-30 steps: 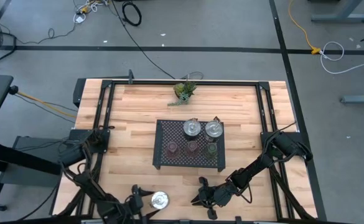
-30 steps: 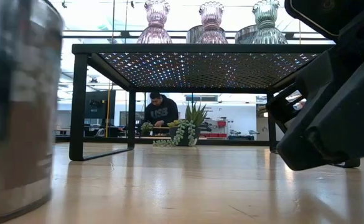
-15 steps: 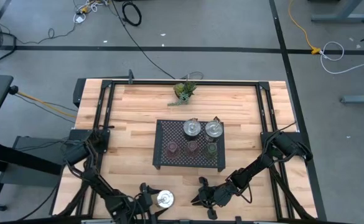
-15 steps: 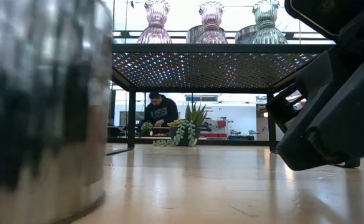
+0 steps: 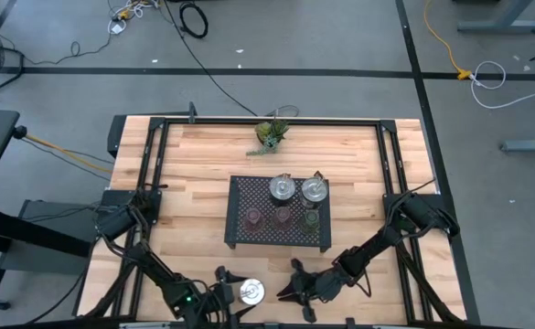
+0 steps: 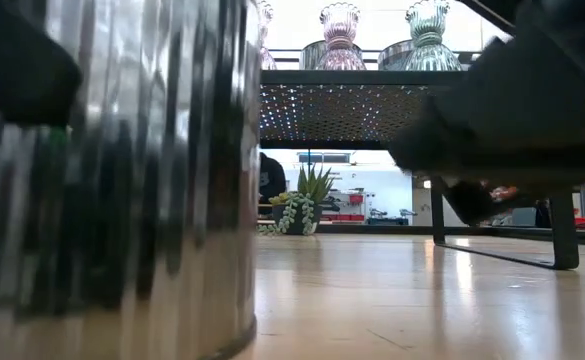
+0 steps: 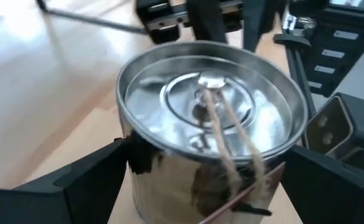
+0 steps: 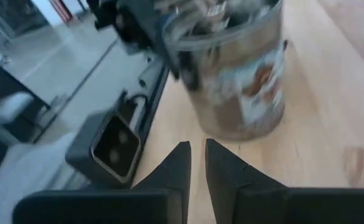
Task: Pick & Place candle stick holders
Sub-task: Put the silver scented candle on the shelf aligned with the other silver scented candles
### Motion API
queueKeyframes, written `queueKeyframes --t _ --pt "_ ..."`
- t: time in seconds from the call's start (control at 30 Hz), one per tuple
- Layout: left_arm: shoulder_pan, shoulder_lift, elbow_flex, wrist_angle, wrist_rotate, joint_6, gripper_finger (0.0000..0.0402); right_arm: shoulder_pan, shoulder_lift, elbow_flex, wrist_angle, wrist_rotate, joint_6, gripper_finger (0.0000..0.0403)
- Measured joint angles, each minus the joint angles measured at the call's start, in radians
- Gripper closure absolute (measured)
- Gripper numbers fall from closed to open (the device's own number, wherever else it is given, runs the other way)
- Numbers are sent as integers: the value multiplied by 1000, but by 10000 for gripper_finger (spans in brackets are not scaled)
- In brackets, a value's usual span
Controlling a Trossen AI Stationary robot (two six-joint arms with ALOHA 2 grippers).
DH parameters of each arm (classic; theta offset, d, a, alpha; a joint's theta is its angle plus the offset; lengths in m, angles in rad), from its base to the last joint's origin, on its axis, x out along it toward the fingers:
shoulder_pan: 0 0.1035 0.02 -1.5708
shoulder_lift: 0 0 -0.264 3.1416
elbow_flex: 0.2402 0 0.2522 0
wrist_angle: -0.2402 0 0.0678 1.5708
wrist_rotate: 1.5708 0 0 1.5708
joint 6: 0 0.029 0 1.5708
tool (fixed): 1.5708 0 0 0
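Gripping silver holder (image 7: 210,118) wide, left tool (image 7: 206,180); right tool (image 8: 197,163) closed

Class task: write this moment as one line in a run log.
left gripper: holds silver holder, near table edge | right gripper: shut, empty, beside it | rack: five holders on top

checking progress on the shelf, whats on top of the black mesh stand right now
On the black mesh stand: two silver holders at the back, two brownish-red holders and one olive-green holder in front. The table under it is only partly visible.
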Motion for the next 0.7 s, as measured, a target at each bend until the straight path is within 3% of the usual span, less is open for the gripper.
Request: queueKeyframes --t 0.33,0.7 --pt "7 0 0 79 -1 124 7 -28 0 8 16 61 62 356" --pt "68 -2 0 103 99 128 7 -27 0 175 -241 77 -14 356"
